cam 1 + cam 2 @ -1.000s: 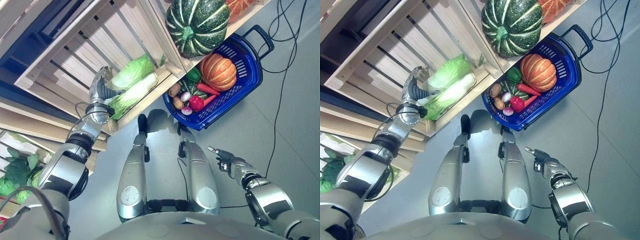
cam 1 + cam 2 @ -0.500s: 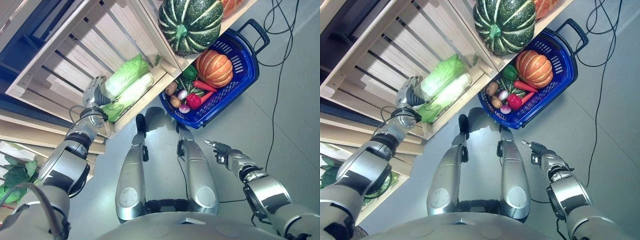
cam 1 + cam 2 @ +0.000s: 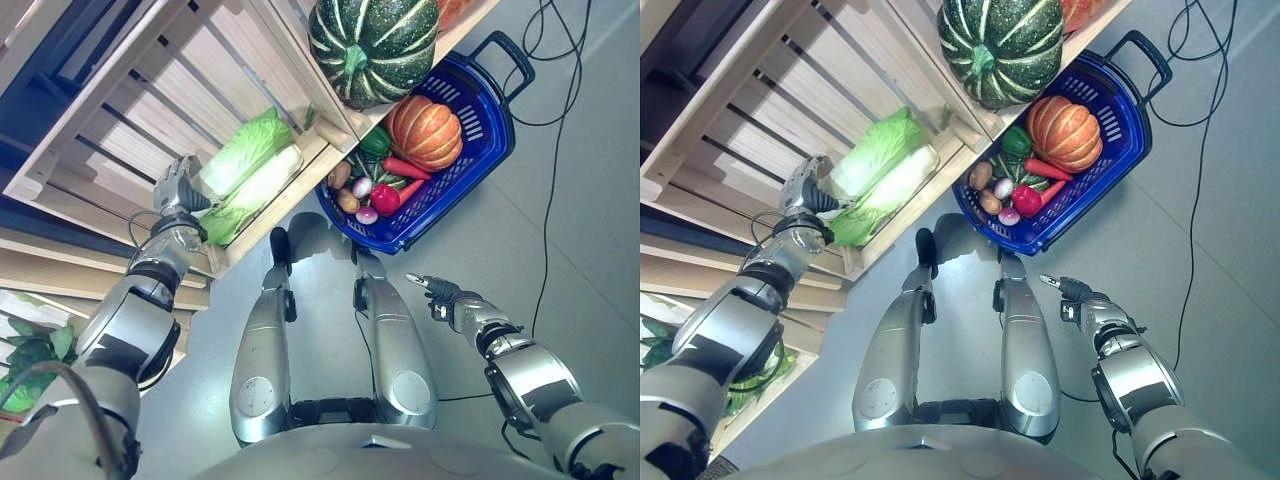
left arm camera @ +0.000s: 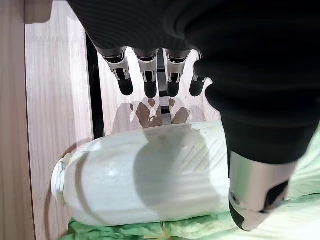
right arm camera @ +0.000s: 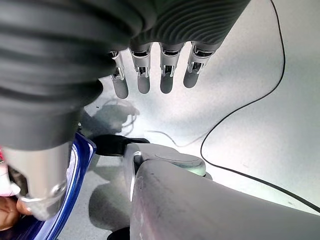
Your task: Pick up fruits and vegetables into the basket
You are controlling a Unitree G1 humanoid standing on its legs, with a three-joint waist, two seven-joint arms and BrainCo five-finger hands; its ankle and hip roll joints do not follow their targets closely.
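At the left, the left hand (image 3: 178,190) is reached into the slatted pale wooden crate (image 3: 120,110) on the shelf, at the stalk end of the long white-and-green napa cabbage (image 3: 250,190), which lies in the crate beside a rounder pale green leafy cabbage (image 3: 243,150). In the left wrist view the fingers (image 4: 150,82) are straight and apart, extended above the cabbage's white base, with the thumb on the near side; no clamping is evident and contact cannot be confirmed. Further right, a large dark green striped squash (image 3: 372,45) sits on the neighbouring shelf section. Below it, the blue plastic shopping basket with a black handle (image 3: 490,130) stands on the grey floor and already holds an orange ribbed pumpkin (image 3: 425,130), a green pepper, a red pepper, a red chilli and several small potatoes and radishes. At the far right, the right hand (image 3: 440,295) hangs idle over the floor, well apart from the basket, its fingers (image 5: 145,82) straight and relaxed, holding nothing. Assessment: the step in hand is the approach to the napa cabbage. The next move calls for lowering the hand until fingers and thumb straddle the white base, closing firmly, then lifting clear of the crate's front rail before carrying it right to the basket.
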